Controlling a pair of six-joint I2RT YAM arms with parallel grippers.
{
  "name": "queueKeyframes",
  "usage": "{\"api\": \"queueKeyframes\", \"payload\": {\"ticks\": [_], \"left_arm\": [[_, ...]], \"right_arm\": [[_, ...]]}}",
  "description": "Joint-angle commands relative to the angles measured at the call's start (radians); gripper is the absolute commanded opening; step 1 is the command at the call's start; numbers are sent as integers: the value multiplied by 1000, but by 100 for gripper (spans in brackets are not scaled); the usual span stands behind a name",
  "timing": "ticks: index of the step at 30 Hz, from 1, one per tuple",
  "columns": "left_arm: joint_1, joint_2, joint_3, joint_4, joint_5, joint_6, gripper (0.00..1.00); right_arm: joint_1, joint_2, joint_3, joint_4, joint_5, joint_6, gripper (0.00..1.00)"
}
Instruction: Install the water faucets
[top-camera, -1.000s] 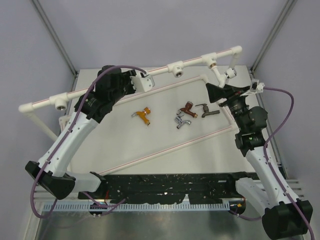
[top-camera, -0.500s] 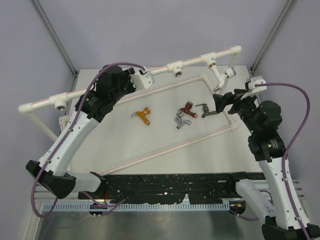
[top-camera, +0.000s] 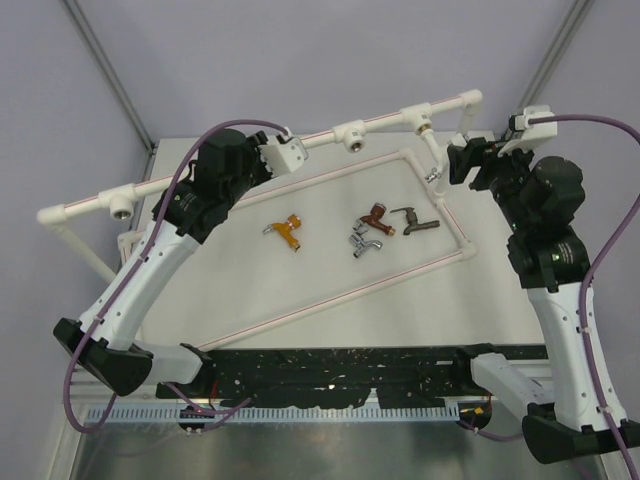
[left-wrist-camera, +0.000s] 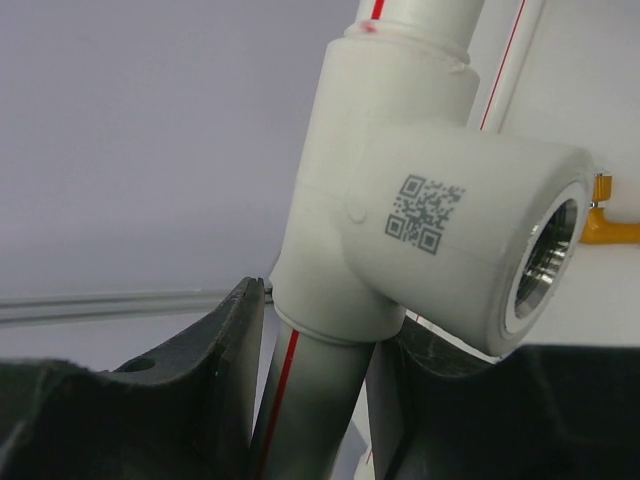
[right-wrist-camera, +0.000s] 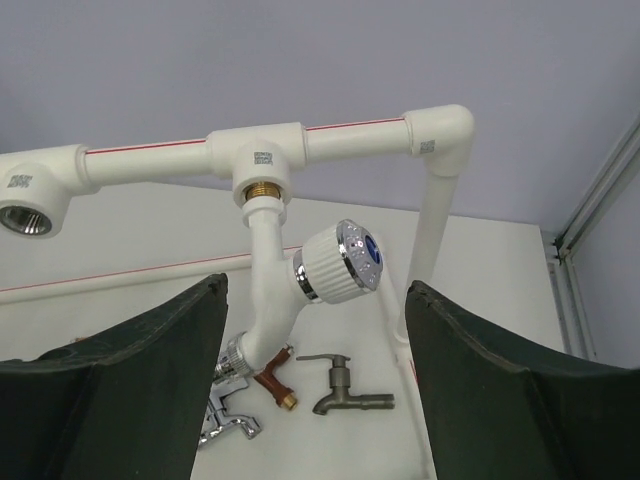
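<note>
The white faucet (top-camera: 432, 158) hangs screwed into the rightmost tee (right-wrist-camera: 262, 160) of the white pipe frame (top-camera: 200, 172); its ribbed knob (right-wrist-camera: 340, 262) faces my right gripper (top-camera: 453, 165). That gripper (right-wrist-camera: 315, 290) is open and holds nothing, a short way back from the faucet. On the table lie the orange-gold (top-camera: 288, 230), copper-brown (top-camera: 376, 214), chrome (top-camera: 365, 242) and dark grey (top-camera: 415, 220) faucets. My left gripper (top-camera: 273, 158) straddles the upper rail just below a tee socket (left-wrist-camera: 440, 240). Its jaws stand close round the pipe (left-wrist-camera: 310, 400), with a thin gap at the left finger (left-wrist-camera: 235, 350).
The frame's lower pipe loop (top-camera: 455, 225) lies on the table around the loose faucets. Two more empty tee sockets (top-camera: 352, 136) (top-camera: 120, 207) sit along the upper rail. Metal cage posts (top-camera: 545, 65) stand at the table's back corners.
My right gripper has pulled back up and to the right, away from the white faucet's spout end, and its jaws have narrowed somewhat. The left arm has barely moved.
</note>
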Motion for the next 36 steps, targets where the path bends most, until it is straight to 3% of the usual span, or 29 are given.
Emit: {"api": "queueKeyframes", "payload": {"ticks": [1,6,12,16,19,24,26,31,36], "left_arm": [[30,24,6,57,-144,-302,8],[36,28,-3,57,-128,-319,8],[44,29,4,56,-101,-345,8],[44,32,10,46,-99,-348,8],[46,31,10,48,-96,-356,8],[44,29,12,46,-88,-377,8],[44,32,7,46,-90,-384,8],[46,34,-11,51,-116,-399,8],[44,35,-36,60,-118,-400,8]], "right_arm": [[-21,81,49,63,-13,75,73],[-60,123,15,123,-52,119,66],[-127,146,-57,191,-148,200,36],[-179,160,-57,177,-220,216,31],[-181,153,-34,151,-230,164,41],[-179,97,4,117,-221,41,77],[-179,54,-9,119,-198,-51,86],[-179,-44,-90,108,-167,-362,91],[-170,-164,-202,142,-243,-531,90]]}}
